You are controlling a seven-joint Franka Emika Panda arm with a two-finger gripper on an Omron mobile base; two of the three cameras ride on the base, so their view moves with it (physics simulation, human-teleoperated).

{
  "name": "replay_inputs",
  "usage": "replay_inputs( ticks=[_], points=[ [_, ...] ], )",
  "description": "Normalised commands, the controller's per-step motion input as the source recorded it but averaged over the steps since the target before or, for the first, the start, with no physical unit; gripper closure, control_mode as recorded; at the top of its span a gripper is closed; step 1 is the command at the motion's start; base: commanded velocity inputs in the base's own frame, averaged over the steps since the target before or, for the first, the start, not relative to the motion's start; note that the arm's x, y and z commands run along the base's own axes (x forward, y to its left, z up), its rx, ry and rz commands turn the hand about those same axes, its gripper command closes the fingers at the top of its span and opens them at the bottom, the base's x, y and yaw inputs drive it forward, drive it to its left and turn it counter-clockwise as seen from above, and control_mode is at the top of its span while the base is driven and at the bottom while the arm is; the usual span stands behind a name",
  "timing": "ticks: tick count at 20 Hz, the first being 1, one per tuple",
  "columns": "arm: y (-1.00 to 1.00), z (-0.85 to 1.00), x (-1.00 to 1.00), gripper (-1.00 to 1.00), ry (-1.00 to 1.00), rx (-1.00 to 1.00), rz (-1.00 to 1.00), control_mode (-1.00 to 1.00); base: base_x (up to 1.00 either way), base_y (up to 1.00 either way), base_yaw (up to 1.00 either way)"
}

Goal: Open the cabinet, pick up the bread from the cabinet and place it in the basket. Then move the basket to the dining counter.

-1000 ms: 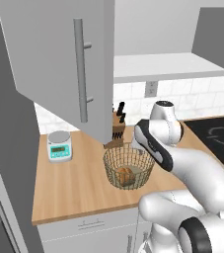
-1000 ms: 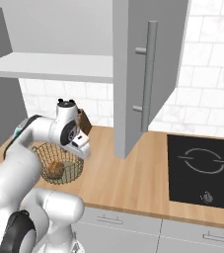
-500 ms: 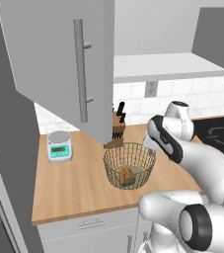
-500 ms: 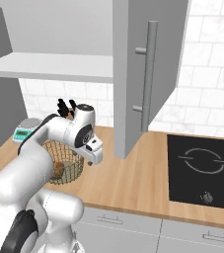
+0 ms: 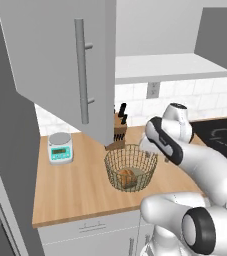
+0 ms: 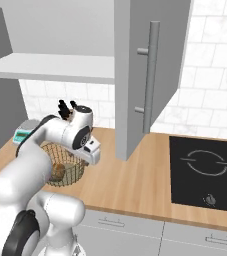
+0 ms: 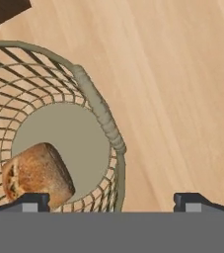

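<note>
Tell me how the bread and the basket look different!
The bread is a solid golden-brown lump, while the basket is open tan wire mesh that you can see through. The bread is much smaller than the basket. The bread lies inside, on the basket's flat base disc; the basket stands upright on the wooden counter. Both are roundish and brownish, and the open gripper touches neither.

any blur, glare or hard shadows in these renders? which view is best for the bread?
Left base view: even flat light, no glare, soft shade under the cabinet door. Right base view: sharp, but the arm partly hides the basket. Hand view: crisp and closest on the bread, wire mesh clear, faint shadow on the basket base; open end effector tips at bottom.
</note>
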Motion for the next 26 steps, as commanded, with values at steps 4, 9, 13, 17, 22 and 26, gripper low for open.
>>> replay_inputs(
  ticks=[4, 9, 13, 17, 22, 26],
  points=[
    [0.13, -0.27, 0.06, -1.00, 0.00, 0.00, 0.08, -1.00, 0.00, 0.00, 0.00],
    [-0.01, -0.40, 0.04, -1.00, 0.00, 0.01, 0.03, -1.00, 0.00, 0.00, 0.00],
    [0.13, -0.31, 0.16, -1.00, 0.00, 0.00, 0.00, -1.00, 0.00, 0.00, 0.00],
    [0.20, -0.39, 0.08, 1.00, 0.00, 0.00, 0.00, -1.00, 0.00, 0.00, 0.00],
    [0.40, -0.37, -0.02, 1.00, 0.00, 0.00, 0.00, -1.00, 0.00, 0.00, 0.00],
    [0.29, -0.32, -0.15, 1.00, 0.01, -0.03, 0.03, -1.00, 0.00, 0.00, 0.00]
  ],
)
